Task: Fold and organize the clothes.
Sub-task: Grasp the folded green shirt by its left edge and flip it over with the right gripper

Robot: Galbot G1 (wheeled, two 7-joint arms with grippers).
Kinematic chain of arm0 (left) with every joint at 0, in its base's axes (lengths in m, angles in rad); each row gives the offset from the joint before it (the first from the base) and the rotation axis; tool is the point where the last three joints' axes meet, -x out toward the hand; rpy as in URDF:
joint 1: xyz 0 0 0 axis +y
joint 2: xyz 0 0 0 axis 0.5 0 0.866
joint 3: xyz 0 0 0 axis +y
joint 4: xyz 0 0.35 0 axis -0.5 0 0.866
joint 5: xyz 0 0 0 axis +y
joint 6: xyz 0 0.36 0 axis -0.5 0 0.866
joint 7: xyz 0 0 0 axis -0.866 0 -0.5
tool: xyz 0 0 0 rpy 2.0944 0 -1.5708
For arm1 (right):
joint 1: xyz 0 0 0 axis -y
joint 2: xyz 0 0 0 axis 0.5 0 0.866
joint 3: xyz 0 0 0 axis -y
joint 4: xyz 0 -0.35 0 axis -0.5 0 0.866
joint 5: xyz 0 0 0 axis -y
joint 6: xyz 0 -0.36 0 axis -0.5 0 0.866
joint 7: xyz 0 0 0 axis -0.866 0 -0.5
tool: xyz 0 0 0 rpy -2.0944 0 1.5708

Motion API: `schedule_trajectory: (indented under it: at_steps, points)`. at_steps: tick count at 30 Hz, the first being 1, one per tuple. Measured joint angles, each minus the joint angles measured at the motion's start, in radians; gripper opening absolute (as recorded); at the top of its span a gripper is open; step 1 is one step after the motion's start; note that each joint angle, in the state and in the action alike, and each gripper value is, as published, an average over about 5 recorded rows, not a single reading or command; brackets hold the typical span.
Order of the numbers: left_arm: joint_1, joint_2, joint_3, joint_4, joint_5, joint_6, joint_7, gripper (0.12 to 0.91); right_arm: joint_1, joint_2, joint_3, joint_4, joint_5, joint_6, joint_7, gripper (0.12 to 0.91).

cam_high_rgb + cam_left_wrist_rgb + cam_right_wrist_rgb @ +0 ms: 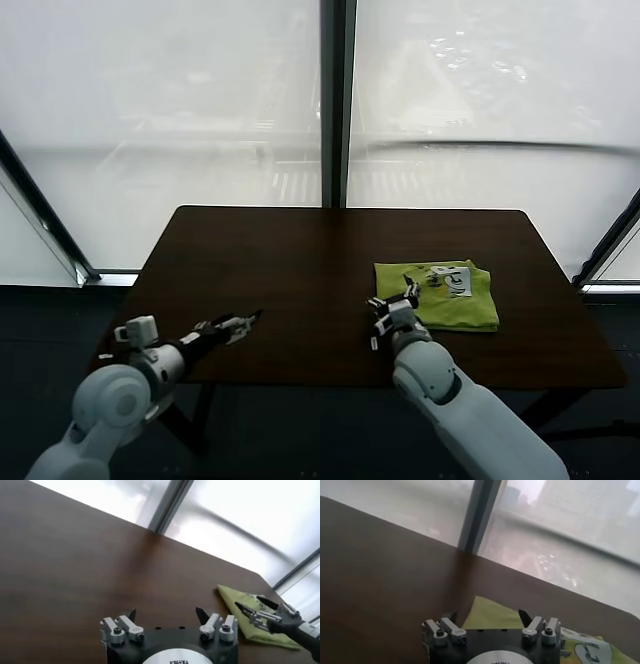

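T-shirt (443, 293), lime green, is lying folded flat on the dark desk (300, 270), right of centre in the head view, white print facing up. Left hand (243, 322) is hovering low over the desk at lower left, fingers spread open, holding nothing, well apart from the shirt. Right hand (393, 302) is sitting at the shirt's left edge, lower centre-right, fingers wide open, gripping nothing. Windows are filling the upper frame.
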Motion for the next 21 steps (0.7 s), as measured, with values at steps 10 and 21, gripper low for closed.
schedule_trajectory:
  at_steps: [10,21]
  points:
    - [0.035,-0.002,-0.032,-0.012,0.001,-0.003,0.002,0.907,0.016,0.039,-0.015,-0.049,-0.009,-0.023,0.023,0.878]
    - [0.045,-0.008,-0.034,-0.014,0.006,-0.005,0.003,0.907,0.011,0.042,-0.005,-0.066,-0.006,-0.028,0.02,0.629]
